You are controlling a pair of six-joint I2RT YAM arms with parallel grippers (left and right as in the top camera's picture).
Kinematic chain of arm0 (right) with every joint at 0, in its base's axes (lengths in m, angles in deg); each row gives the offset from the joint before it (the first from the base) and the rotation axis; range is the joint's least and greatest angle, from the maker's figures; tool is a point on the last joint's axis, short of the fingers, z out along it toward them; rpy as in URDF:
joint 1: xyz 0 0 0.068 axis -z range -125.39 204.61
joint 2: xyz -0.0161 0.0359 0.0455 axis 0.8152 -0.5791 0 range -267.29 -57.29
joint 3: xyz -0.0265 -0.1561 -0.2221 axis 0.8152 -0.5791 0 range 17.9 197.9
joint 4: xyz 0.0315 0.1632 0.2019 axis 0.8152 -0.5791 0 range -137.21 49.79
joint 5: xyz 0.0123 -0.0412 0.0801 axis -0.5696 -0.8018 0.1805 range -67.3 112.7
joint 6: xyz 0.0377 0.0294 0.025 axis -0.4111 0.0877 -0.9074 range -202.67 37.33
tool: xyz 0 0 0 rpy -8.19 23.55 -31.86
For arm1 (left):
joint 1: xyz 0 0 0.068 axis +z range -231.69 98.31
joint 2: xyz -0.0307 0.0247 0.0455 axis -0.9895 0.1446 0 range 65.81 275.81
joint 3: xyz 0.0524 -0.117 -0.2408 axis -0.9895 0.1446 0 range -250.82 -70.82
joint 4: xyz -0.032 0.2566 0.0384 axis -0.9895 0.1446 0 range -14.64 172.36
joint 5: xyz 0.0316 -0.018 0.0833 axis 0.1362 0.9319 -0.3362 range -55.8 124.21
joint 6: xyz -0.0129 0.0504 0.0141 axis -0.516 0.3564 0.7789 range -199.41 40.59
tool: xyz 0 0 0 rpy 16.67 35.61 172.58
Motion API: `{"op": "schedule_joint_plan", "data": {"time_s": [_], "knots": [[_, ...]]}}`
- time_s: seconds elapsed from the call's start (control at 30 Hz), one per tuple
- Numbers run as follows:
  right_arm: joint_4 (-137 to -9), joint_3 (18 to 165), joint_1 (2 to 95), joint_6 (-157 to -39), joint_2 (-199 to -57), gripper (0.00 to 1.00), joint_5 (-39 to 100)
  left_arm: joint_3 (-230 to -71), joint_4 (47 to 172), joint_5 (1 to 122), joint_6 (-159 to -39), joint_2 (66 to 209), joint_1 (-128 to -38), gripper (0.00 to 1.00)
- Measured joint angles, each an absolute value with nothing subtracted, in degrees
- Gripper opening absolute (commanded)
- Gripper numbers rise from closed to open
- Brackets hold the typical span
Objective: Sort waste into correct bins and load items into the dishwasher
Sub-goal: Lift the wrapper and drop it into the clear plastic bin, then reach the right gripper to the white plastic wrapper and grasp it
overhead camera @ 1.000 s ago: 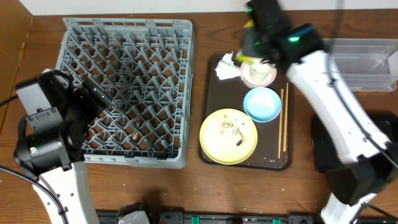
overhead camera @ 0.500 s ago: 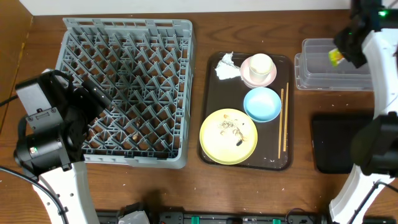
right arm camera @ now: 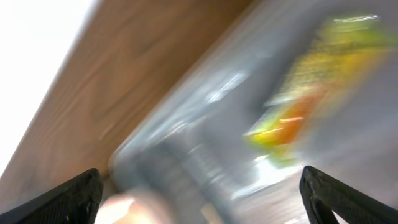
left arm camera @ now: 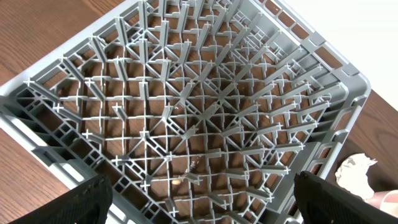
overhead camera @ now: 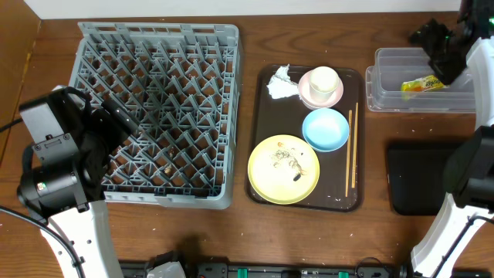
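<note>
The dish rack (overhead camera: 154,116) fills the left of the counter (overhead camera: 309,239); the tray (overhead camera: 266,123) sits mid-counter; the snack wrapper (overhead camera: 423,84) lies in the tub (overhead camera: 386,93) at the far-right corner.

Dark brown serving tray (overhead camera: 262,123), rect. w/ rounded corners, lies flat approx. centre-right on wooden table (overhead camera: 309,239), long side near-to-far. White strip (overhead camera: 231,8) along far edge. Black rail (overhead camera: 309,272) w/ green bits along near edge.

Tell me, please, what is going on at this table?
The right gripper hangs open over the clear tub, where the snack wrapper lies. The left gripper is open above the grey dish rack, which holds no dishes. The napkin, plate, blue bowl, pink bowl, cup and chopsticks are on the brown tray.
</note>
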State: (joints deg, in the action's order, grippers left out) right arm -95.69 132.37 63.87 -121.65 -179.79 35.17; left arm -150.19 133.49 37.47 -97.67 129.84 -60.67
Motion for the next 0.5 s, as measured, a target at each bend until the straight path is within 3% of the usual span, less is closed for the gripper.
{"op": "schedule_joint_plan", "data": {"time_s": [0.23, 0.5], "knots": [[-91.8, 132.4, 51.0, -103.8, -174.9, 0.99, 47.9, -150.2, 133.5, 37.5, -97.7, 129.8, -60.7, 0.94], [-84.5, 132.4, 26.7, -94.5, -180.2, 0.99, 29.8, -150.2, 133.5, 37.5, -97.7, 129.8, -60.7, 0.94]]}}
